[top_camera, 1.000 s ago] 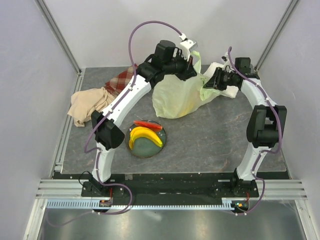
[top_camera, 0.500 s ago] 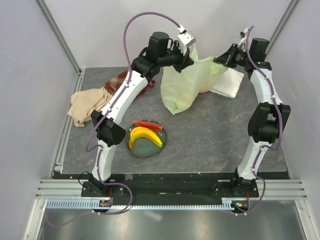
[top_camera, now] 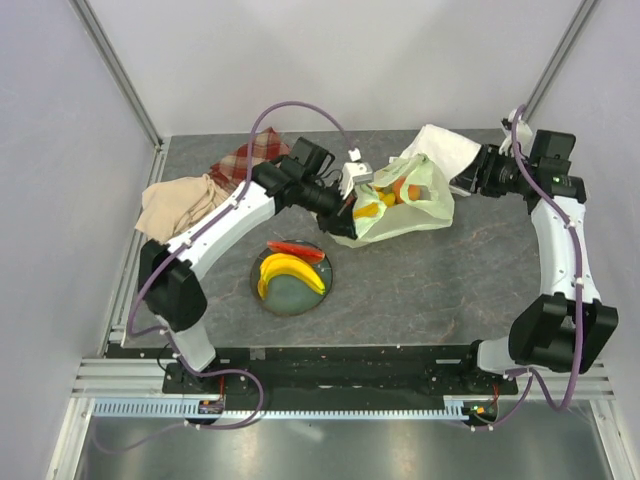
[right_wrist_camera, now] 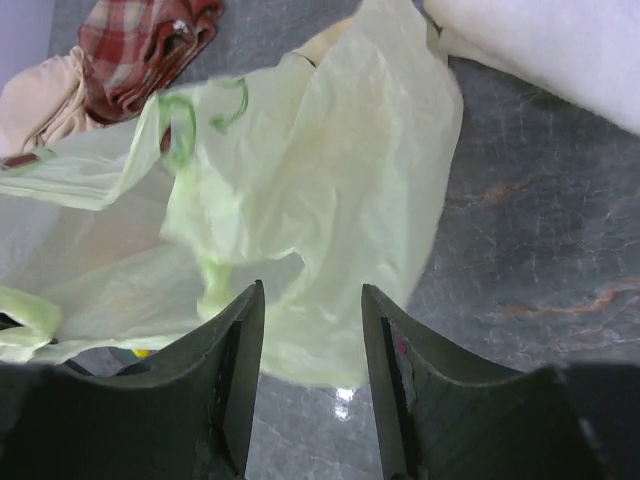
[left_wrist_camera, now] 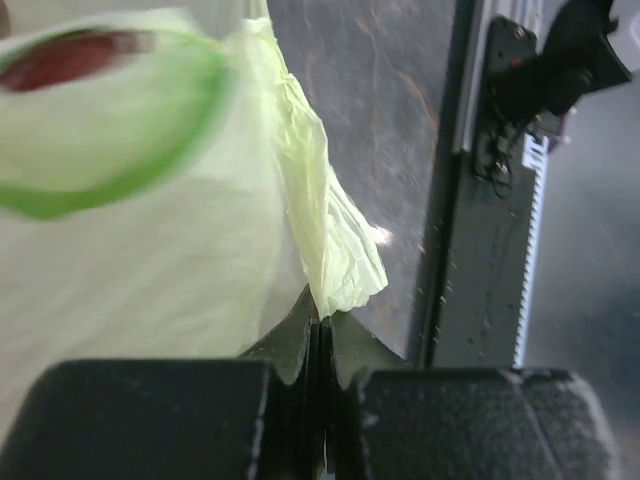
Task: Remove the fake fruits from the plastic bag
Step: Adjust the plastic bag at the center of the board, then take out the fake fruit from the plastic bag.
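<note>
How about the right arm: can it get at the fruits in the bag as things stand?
Probably yes, from above. The bag lies with its mouth gaping upward, the left fingers pinching its rim, and the fruits show. From the side where the open right fingers sit, film covers them.

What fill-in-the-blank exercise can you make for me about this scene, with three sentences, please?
1. The left gripper is shut on an edge of the ____.
2. The banana bunch and the watermelon slice lie on the round ____.
3. The right gripper holds nothing; its jaws are ____.

Missing words: plastic bag; plate; open.
</note>
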Available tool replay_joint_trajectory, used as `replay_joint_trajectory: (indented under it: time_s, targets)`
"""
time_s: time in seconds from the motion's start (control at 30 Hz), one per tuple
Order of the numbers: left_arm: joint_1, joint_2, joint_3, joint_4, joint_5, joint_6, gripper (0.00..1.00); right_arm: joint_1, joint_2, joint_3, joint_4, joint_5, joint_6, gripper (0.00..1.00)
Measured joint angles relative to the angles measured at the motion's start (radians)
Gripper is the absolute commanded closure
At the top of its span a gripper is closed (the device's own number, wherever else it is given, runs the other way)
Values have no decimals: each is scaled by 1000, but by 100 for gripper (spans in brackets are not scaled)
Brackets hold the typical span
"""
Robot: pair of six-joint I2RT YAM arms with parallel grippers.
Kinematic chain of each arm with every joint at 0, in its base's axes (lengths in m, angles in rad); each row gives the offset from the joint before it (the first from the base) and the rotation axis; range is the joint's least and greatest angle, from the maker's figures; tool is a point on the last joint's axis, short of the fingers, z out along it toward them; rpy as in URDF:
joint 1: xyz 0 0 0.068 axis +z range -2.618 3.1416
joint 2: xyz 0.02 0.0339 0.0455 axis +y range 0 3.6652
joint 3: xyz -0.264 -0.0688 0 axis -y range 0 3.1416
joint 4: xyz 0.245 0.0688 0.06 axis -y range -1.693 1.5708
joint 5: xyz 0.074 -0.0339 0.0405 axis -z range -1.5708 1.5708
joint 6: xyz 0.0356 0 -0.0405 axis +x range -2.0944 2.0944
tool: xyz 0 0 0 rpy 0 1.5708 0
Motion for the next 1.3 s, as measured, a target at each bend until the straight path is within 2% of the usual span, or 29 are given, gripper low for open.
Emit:
replay_joint_trajectory:
  time_s: [0.13, 0.23, 0.33, 0.47, 0.6, 0.73, 0.77, 0.8, 0.97, 1.07, 1.2, 1.3]
  targets:
    - [3, -109, -135, -23, 11, -6, 99, 67, -11, 183, -81, -1, -72, 56]
    - [3, -197, -220, 3, 11, -46, 98, 232, -13, 307, -85, -14, -123, 64]
    - [3, -253, -274, 33, 8, -90, 98, 365, -11, 284, -95, -40, -145, 66]
    - [3, -275, -294, 74, -18, -118, 98, 468, 64, 262, -125, -23, -172, 71]
    - [4, -276, -303, 95, -41, -129, 98, 529, 197, 266, -140, 8, -190, 76]
    - [8, -276, -319, 105, -47, -136, 99, 536, 321, 283, -180, 61, -223, 79]
    - [8, -276, -322, 106, -48, -136, 99, 535, 349, 294, -194, 82, -235, 78]
    - [9, -276, -324, 106, -51, -136, 98, 534, 372, 306, -204, 102, -245, 70]
    - [11, -276, -342, 118, -75, -134, 98, 531, 452, 370, -219, 223, -283, 41]
    - [11, -275, -369, 122, -89, -133, 98, 531, 501, 416, -213, 315, -299, 33]
    - [11, -267, -388, 124, -97, -133, 98, 529, 560, 435, -203, 418, -310, 29]
    - [11, -251, -387, 139, -100, -133, 98, 529, 606, 436, -203, 471, -312, 20]
